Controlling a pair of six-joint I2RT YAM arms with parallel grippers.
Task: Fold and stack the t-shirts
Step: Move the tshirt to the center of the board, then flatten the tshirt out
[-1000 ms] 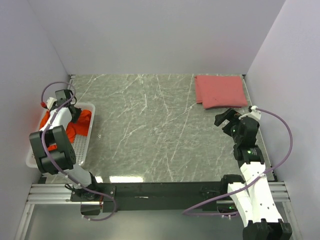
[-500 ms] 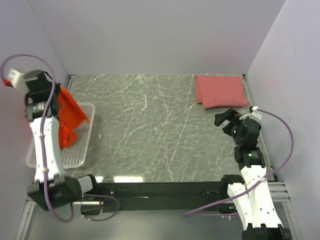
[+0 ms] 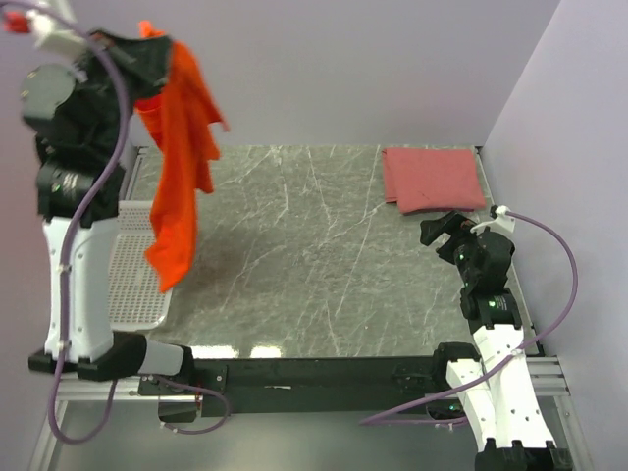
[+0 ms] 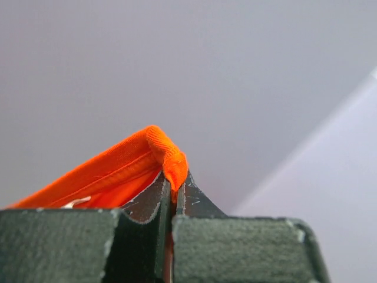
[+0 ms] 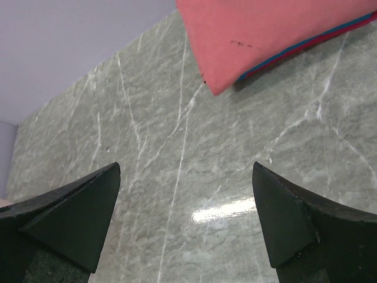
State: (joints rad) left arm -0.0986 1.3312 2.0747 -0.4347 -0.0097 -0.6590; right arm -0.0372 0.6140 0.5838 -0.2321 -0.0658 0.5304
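A robot lab booth
Pale walls [image 3: 294, 69] box in a marbled desk [image 3: 294, 255]; left arm [image 3: 74, 245] and right arm [image 3: 491, 334] bolted to a metal rail [image 3: 88, 378] at its near edge.

The orange t-shirt [image 3: 182, 167] is bright and plain, without print; the pink t-shirt [image 3: 432, 179] is a dusty salmon, and in the right wrist view a thin blue and dark red line runs along its edge. The table [image 3: 294, 265] is grey-green marble crossed by white veins. The basket [image 3: 132, 285] is white mesh. The arms [image 3: 78, 285] are white and black, the cables [image 3: 573, 275] pale purple, the walls [image 3: 314, 69] light lilac. Both the left gripper [image 4: 174, 187] and the right gripper [image 5: 185, 194] are charcoal black
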